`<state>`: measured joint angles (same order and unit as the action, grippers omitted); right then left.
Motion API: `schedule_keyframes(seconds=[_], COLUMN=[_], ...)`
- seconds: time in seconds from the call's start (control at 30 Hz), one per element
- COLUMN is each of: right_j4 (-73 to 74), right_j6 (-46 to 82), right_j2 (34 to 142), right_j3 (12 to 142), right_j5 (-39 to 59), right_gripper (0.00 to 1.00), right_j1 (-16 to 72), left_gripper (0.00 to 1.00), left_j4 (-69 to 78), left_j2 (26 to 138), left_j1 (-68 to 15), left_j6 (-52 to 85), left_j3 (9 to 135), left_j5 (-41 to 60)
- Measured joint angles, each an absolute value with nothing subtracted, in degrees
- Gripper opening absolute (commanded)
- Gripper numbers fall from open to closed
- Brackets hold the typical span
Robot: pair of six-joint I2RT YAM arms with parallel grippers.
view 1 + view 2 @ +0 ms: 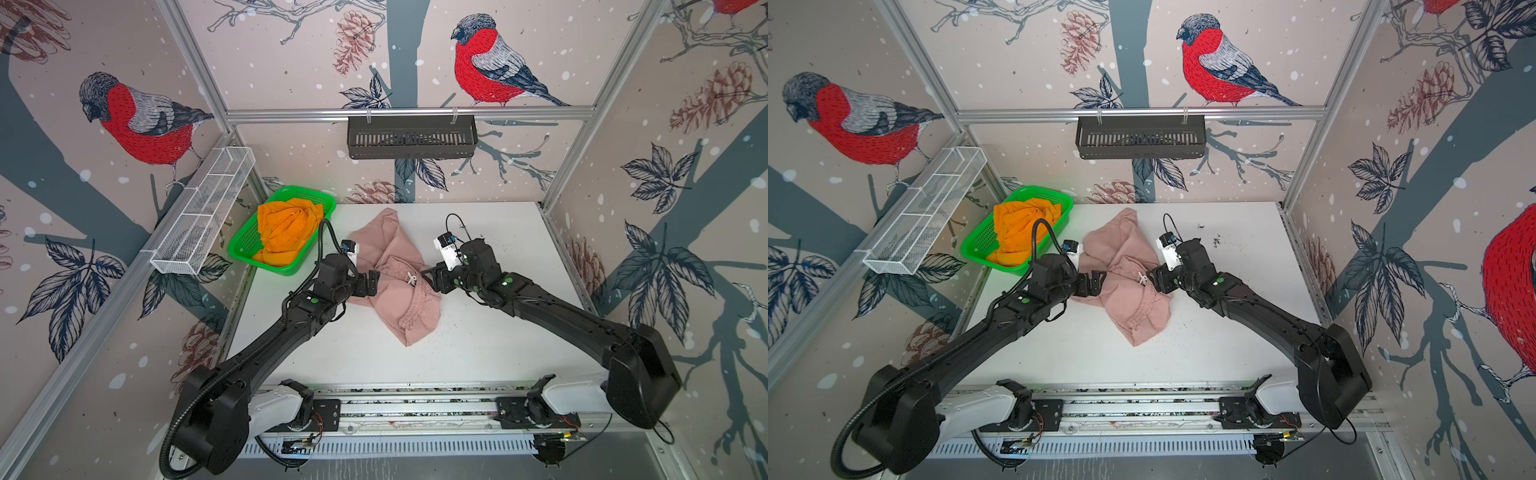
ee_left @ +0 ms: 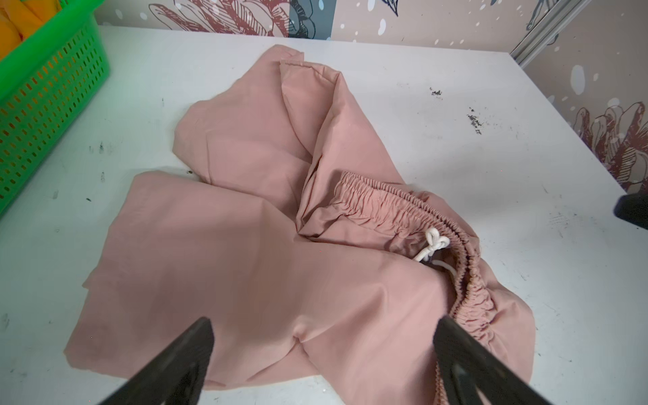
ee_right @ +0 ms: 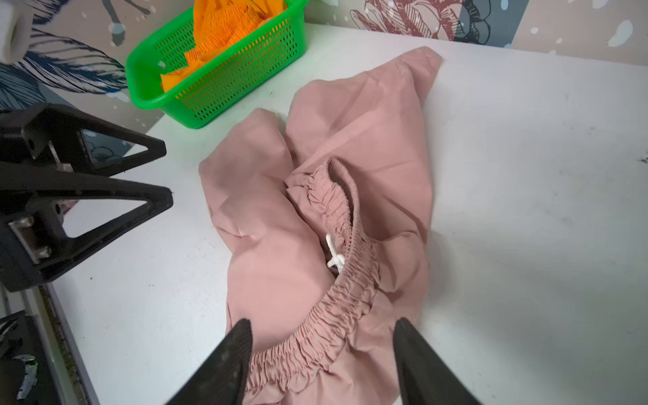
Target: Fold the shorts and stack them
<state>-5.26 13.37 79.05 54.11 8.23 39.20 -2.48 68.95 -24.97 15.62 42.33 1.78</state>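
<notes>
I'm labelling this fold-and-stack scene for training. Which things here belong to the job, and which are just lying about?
Part of the job: pink shorts, crumpled on the table; orange shorts, bunched in the green basket.
Just there: white wire tray on the side rail; black slotted rack on the back rail.

The basket point(image 1: 243, 245) was bright green mesh plastic, and the orange shorts point(image 1: 284, 232) inside it were a vivid, plain orange. Just beside the basket, the pink shorts point(image 1: 386, 257) were plain dusty pink with a white drawstring point(image 1: 411, 278). The table point(image 1: 498, 340) beneath the basket was white, flecked with dark specks. The walls point(image 1: 291, 62) behind the basket bore a beige print of red-breasted grey birds, brownish pine cones and slate-blue branches with white dots.
</notes>
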Motion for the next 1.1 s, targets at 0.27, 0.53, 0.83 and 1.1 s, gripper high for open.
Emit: schedule_keyframes(seconds=[0.27, 0.53, 0.83, 1.1], right_j4=[-6.87, -9.78, -12.12, -16.19], right_j6=[8.14, 2.85, 9.10, 11.84], right_j2=[92.36, 106.78, 88.68, 93.58], right_j3=[61.76, 75.83, 59.48, 59.66], right_j5=[4.05, 5.69, -1.45, -14.66], right_gripper=[0.69, 0.64, 0.70, 0.71], right_j1=[39.42, 38.02, 51.64, 65.08], left_gripper=[0.98, 0.98, 0.98, 0.97], left_j4=[-1.69, -0.91, 9.47, 11.77], left_j2=[70.26, 60.71, 77.95, 86.65], left_j1=[-25.89, -25.89, -23.55, -16.51], left_j6=[16.69, 19.22, 6.42, 2.66], left_j3=[41.50, 34.54, 43.88, 51.59], left_j5=[9.80, 8.71, 7.86, 9.32])
